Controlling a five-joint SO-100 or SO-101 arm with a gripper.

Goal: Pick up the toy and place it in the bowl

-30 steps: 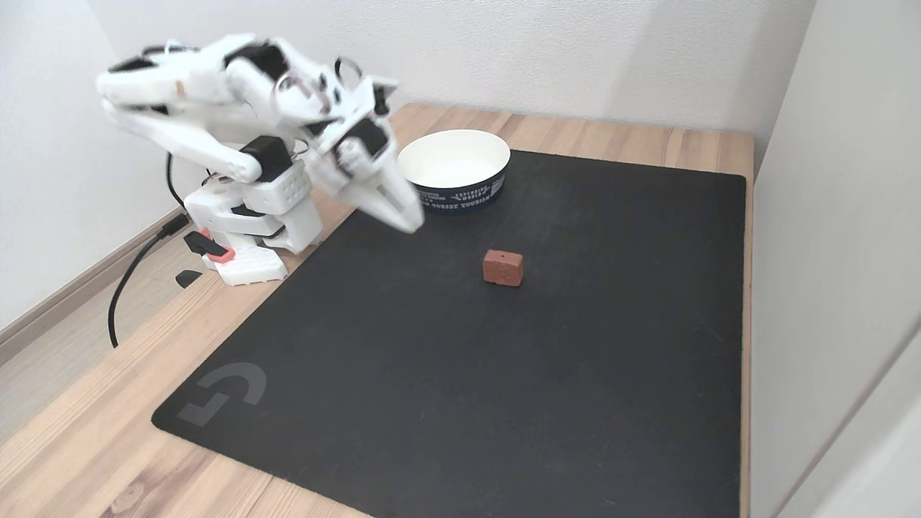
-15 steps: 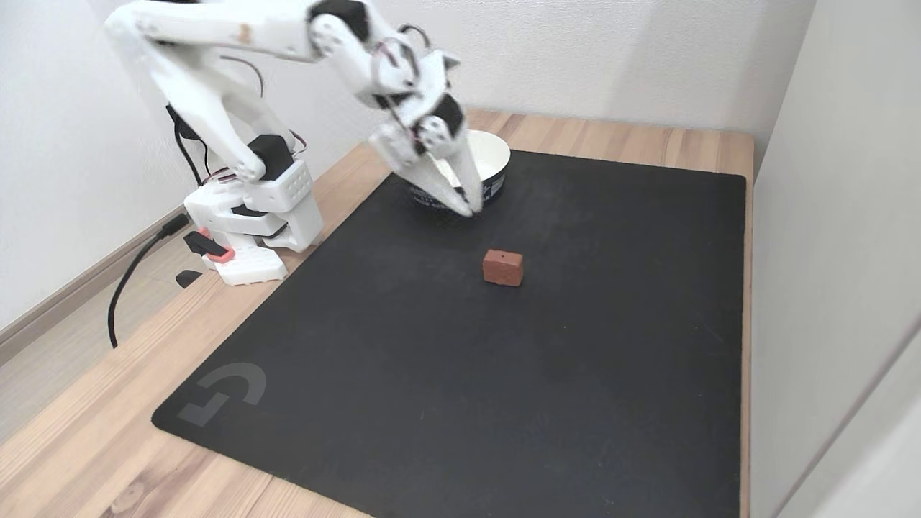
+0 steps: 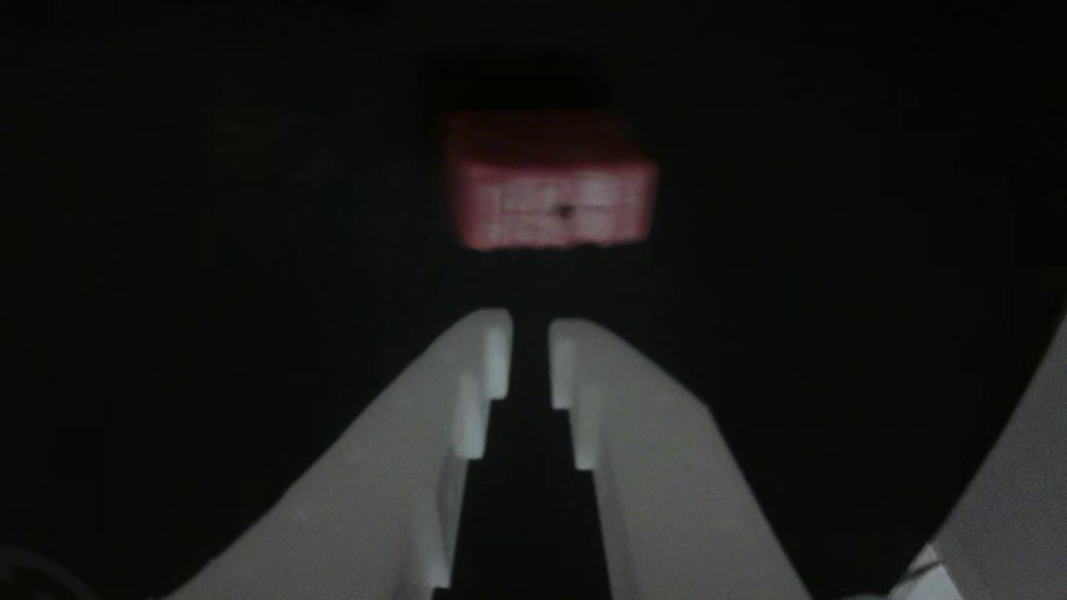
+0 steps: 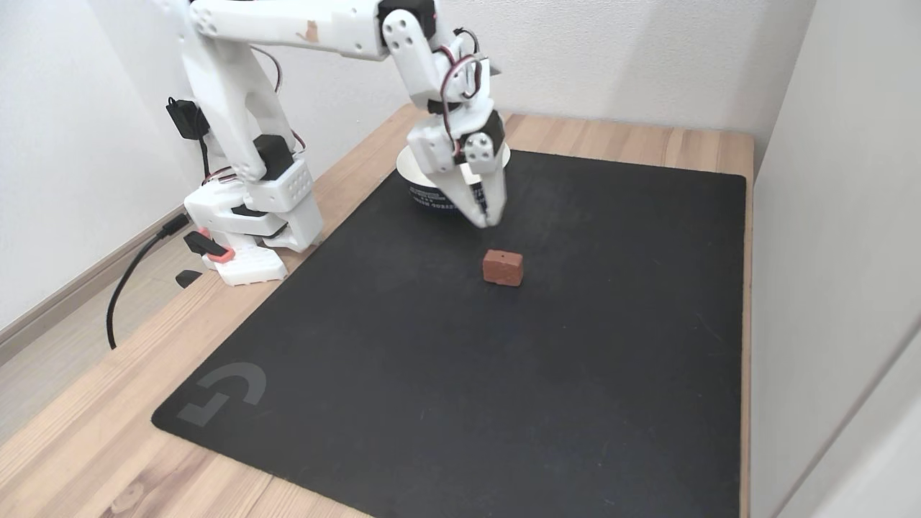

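My hand (image 4: 486,218) hangs above the black mat (image 4: 446,374), its two white plastic fingers pointing down and drawn nearly together, with a thin slot between the tips and nothing gripped. In the other view the hand (image 3: 530,350) shows that same narrow gap, each finger smooth and matte with a stepped notch cut into its inner face.

Just past the tips in that view sits the toy (image 3: 546,179), blurred, a red-pink block with a faint grid of ribs on its near face and a tiny dark hole in the middle. In the fixed view the toy (image 4: 502,267) lies flat on the mat, below and slightly right of my fingertips, apart from them.

Behind the hand, partly hidden by the wrist, is the bowl (image 4: 426,191): round, white inside, with a dark printed band around its outer wall. It stands at the mat's far edge. The mat lies on a light wooden desk (image 4: 86,432) with visible grain.
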